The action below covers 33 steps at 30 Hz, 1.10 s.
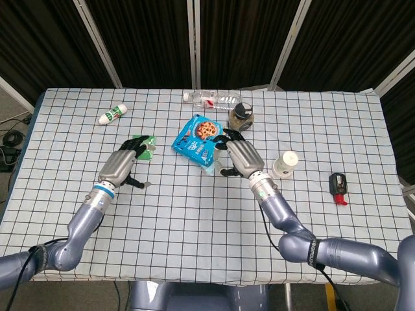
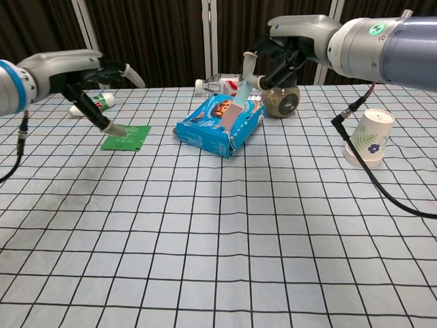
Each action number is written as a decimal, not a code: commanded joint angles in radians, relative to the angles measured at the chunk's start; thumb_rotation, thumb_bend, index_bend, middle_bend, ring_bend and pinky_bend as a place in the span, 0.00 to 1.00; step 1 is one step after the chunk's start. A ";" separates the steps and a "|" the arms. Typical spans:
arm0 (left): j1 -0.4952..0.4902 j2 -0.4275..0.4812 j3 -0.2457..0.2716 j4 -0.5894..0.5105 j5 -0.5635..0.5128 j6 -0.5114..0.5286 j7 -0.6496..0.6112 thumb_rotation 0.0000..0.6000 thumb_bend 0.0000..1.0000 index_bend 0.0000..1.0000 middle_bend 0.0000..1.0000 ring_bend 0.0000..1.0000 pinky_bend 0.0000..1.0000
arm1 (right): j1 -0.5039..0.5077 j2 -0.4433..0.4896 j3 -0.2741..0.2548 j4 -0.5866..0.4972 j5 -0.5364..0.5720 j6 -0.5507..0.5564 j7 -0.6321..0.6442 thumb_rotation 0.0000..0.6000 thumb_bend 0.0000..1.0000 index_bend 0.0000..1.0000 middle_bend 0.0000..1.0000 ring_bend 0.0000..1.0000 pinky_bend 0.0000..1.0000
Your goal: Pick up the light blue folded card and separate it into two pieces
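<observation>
My right hand (image 1: 237, 157) (image 2: 285, 49) is raised over the table's middle and pinches the light blue folded card (image 2: 233, 111) (image 1: 211, 170) by its top. The card hangs down in front of the blue cookie box (image 2: 205, 128) (image 1: 194, 141). To the left, my left hand (image 1: 122, 166) (image 2: 76, 74) hovers with its fingers spread and nothing in them, above the green packet (image 2: 127, 137) (image 1: 146, 146). A wide gap separates the two hands, and the left hand does not touch the card.
A water bottle (image 1: 211, 99) and a dark jar (image 1: 242, 117) lie behind the cookie box. Stacked paper cups (image 1: 285, 163) (image 2: 369, 138) stand to the right, with a red-and-black item (image 1: 338, 186) beyond them. A white tube bottle (image 1: 111, 115) lies far left.
</observation>
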 commanded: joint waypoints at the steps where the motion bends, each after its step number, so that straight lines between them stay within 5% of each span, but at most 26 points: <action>1: -0.062 -0.055 -0.011 0.023 -0.072 -0.005 0.045 1.00 0.10 0.27 0.00 0.00 0.00 | 0.029 -0.015 0.021 -0.028 0.078 0.007 -0.023 1.00 0.43 0.73 0.23 0.00 0.00; 11: -0.139 -0.123 -0.016 0.056 -0.144 0.013 0.072 1.00 0.24 0.32 0.00 0.00 0.00 | 0.059 -0.013 0.026 -0.066 0.141 0.012 -0.041 1.00 0.44 0.73 0.23 0.00 0.00; 33: -0.148 -0.200 0.009 0.078 -0.074 0.055 -0.032 1.00 0.30 0.46 0.00 0.00 0.00 | 0.078 -0.011 0.002 -0.084 0.119 0.036 -0.042 1.00 0.44 0.73 0.23 0.00 0.00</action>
